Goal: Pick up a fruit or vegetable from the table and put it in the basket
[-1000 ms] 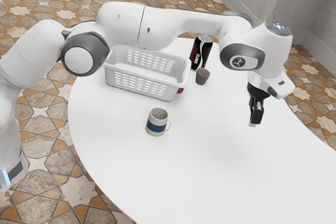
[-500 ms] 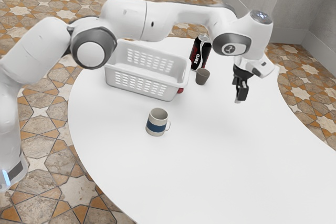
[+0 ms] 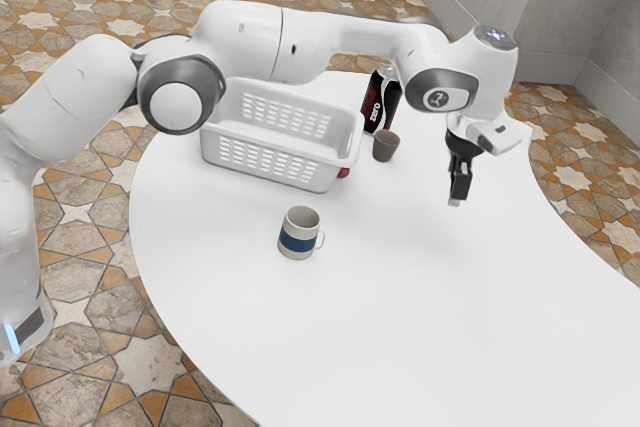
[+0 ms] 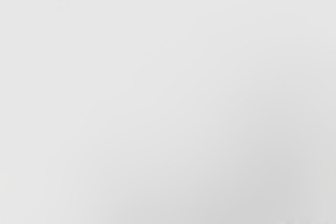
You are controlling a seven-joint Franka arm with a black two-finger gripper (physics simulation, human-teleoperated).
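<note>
1. Exterior view: the gripper [image 3: 457,199] hangs over the white table [image 3: 400,327], pointing down, well apart from the basket and toward the exterior view's right. It is seen nearly side-on, so I cannot tell whether it is open or closed, or whether it has hold of anything.
2. Exterior view: a small red thing [image 3: 343,172] lies on the table just beside the end of the white basket [image 3: 325,175] nearer the gripper. The basket's corner hides most of it; it could be the fruit or vegetable, but too little is visible to name it. Whether it touches the basket is also unclear.
3. Exterior view: the arm [image 3: 240,42] covers part of the basket's far rim, and the basket's near wall hides some of its inside.
4. Exterior view: a dark soda can [image 3: 378,105] stands upright beyond the basket's end, partly covered by the arm. Near it is a small brown cup [image 3: 385,147]. A mug [image 3: 300,234] with a blue band stands upright on the near side of the basket.
5. Exterior view: the picture's edges cut off part of the table and the arm's base.
6. Wrist view: a pale, plain surface shades to soft grey; a faint patch at the very edge is too vague to identify.
</note>
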